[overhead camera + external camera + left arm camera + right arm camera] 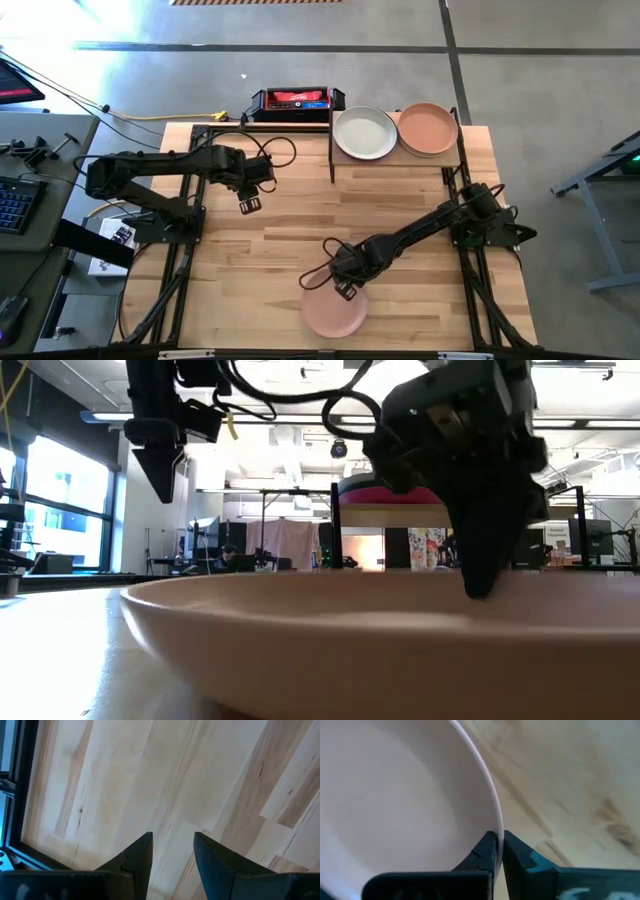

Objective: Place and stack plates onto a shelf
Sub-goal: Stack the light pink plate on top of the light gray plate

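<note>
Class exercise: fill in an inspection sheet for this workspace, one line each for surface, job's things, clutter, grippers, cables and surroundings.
Surface: light-wood tabletop, bare in the middle.
Job's things: pink plate at the near edge; light grey plate and peach plate on the shelf.
Clutter: black and red case at the far edge.
Grippers: right gripper shut on the pink plate's rim; left gripper open, above bare wood.
Cables: yellow cable behind the table.
Surroundings: keyboard on a side desk.

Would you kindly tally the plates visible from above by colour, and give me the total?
Pink plate, near table edge, rim pinched by right gripper: 1
Sage green plate, top one showing on shelf: 1
Peach plate, top one showing on shelf: 1
Total visible from above: 3
</note>
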`<action>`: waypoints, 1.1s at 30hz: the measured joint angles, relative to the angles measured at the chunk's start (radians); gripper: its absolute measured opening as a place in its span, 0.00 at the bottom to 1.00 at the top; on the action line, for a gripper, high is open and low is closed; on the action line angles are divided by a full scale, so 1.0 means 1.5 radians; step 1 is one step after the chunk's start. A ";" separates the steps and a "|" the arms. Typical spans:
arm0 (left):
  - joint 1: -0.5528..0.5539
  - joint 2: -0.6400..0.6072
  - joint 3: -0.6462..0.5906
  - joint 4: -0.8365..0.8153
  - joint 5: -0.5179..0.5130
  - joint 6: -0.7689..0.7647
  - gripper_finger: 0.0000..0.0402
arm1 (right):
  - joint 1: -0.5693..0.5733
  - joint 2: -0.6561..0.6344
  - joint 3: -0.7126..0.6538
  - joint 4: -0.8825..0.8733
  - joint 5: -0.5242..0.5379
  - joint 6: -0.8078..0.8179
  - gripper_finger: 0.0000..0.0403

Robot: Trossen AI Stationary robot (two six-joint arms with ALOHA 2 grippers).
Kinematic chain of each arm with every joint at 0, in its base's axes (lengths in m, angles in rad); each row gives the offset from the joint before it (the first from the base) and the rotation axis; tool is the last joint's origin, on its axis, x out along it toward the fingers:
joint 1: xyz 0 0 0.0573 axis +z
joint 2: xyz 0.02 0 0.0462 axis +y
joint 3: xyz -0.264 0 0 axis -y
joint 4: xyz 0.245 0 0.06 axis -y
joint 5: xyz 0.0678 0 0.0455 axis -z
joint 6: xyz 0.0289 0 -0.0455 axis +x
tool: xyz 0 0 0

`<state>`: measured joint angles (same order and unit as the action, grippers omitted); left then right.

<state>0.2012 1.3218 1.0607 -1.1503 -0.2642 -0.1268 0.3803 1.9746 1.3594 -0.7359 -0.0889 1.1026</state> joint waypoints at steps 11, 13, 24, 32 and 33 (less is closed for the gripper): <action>0.000 0.000 0.000 0.004 0.000 -0.001 0.33 | -0.072 -0.115 0.000 -0.083 0.020 -0.103 0.00; 0.000 0.000 0.000 0.005 0.000 -0.001 0.33 | -0.087 -0.136 0.000 -0.103 0.032 -0.120 0.00; 0.000 0.000 0.000 0.035 0.000 -0.002 0.33 | -0.102 -0.143 0.000 -0.105 0.005 -0.182 0.00; 0.000 0.000 0.000 0.037 0.000 -0.002 0.33 | -0.100 -0.128 0.000 -0.083 -0.017 -0.179 0.00; 0.000 0.000 0.000 0.037 0.000 -0.001 0.33 | -0.100 -0.127 0.000 -0.071 -0.017 -0.180 0.00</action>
<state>0.2012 1.3224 1.0611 -1.0941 -0.2642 -0.1287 0.2298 1.7849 1.3598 -0.8424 -0.1146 0.8319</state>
